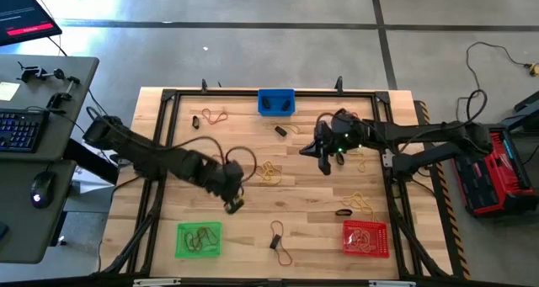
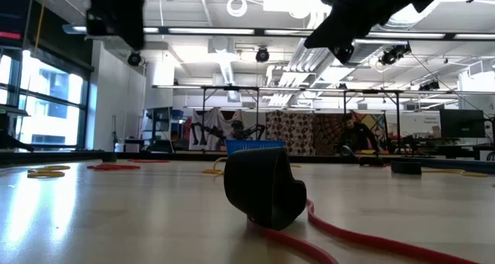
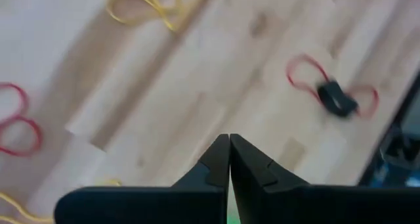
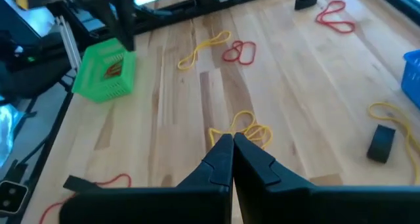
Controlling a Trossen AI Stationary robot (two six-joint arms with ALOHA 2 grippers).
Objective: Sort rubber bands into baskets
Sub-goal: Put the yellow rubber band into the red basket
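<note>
Mesh green basket (image 4: 105, 69), looped yellow rubber bands (image 4: 246, 129), planked wood table (image 4: 302, 86).

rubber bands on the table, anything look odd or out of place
Mostly the scatter: loose rubber bands lie all over the bare wood, outside the baskets. The green basket and red basket hold some; the blue basket shows none. Both grippers, left gripper and right gripper, are shut on nothing.

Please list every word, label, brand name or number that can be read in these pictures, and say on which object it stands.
No text can be read in any view.
Monitor: red band with marks, too blurred to read.
Keyboard: keys too small to read.
Yellow note: no writing can be made out.
</note>
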